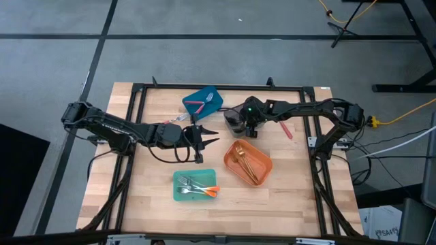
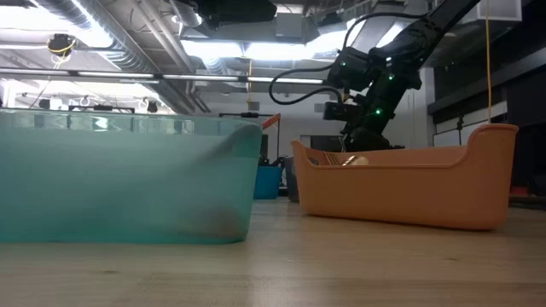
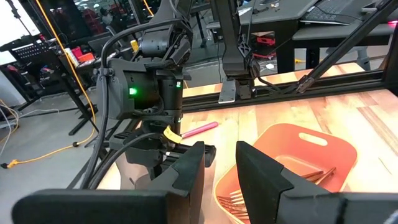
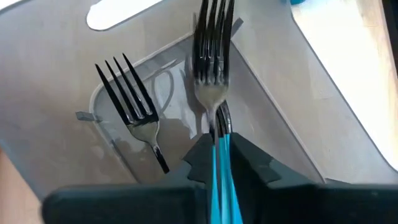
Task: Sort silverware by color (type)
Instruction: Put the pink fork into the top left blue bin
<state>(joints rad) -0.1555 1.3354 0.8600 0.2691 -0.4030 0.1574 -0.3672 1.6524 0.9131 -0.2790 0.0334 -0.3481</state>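
My right gripper (image 1: 251, 129) hangs over the grey bin (image 1: 236, 122) at the table's far middle and is shut on a blue-handled fork (image 4: 211, 81). The fork's tines point into the bin, where another fork (image 4: 134, 115) lies on the floor. My left gripper (image 1: 212, 136) is open and empty, left of the grey bin and near the table's middle. The blue bin (image 1: 203, 102) holds pink-handled utensils. The orange bin (image 1: 264, 163) holds gold ones. The teal bin (image 1: 178, 194) holds orange-handled forks. A pink-handled utensil (image 1: 285, 129) lies on the table to the right of the grey bin. My right gripper pinches the fork's blue handle (image 4: 219, 163) between its two fingers, which come from above and point down into the grey bin. The fork runs along the fingers and sticks out past them, tines first. Whether the tines touch the bin, I cannot tell.
The table carries a black frame (image 1: 136, 95) along its left, far and right sides. The bins cluster around the middle. In the low view the teal bin (image 2: 128, 179) and the orange bin (image 2: 401, 183) stand close in front. Bare wood (image 1: 306, 197) lies at the near right.
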